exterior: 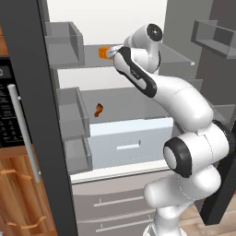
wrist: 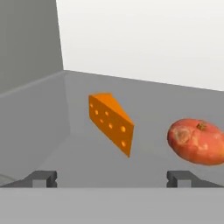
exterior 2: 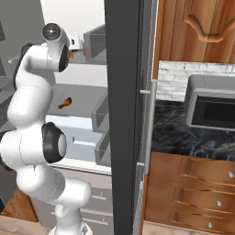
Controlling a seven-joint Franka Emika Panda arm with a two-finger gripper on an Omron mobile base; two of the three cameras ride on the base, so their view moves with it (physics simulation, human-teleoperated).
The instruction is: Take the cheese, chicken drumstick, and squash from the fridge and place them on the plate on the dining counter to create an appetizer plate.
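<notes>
hand view looks along a grey shelf toward the white back wall of the fridge point(exterior: 110, 18), and the cheese point(wrist: 111, 122), an orange wedge with small holes in its side, stands on that shelf a little left of centre, well ahead of the gripper point(wrist: 112, 178). the squash point(wrist: 197, 141), a round, slightly flattened red-orange ball with a small stem mark on top, rests on the same shelf to the right of the cheese, apart from it. the two dark fingertips point(wrist: 43, 178) stand spread wide at the bottom of this view, with nothing between them and no contact with either item. left base view shows the white arm reaching up and into the open fridge at its upper shelf, with an orange bit of the cheese showing just left of the hand. one shelf lower, the chicken drumstick point(exterior: 98, 109), a small brown-orange piece, lies on the grey surface above the pale drawer point(exterior: 129, 143). right base view shows the same drumstick behind the arm, and the dark edge of the fridge door point(exterior 2: 124, 114) running down the middle.
</notes>
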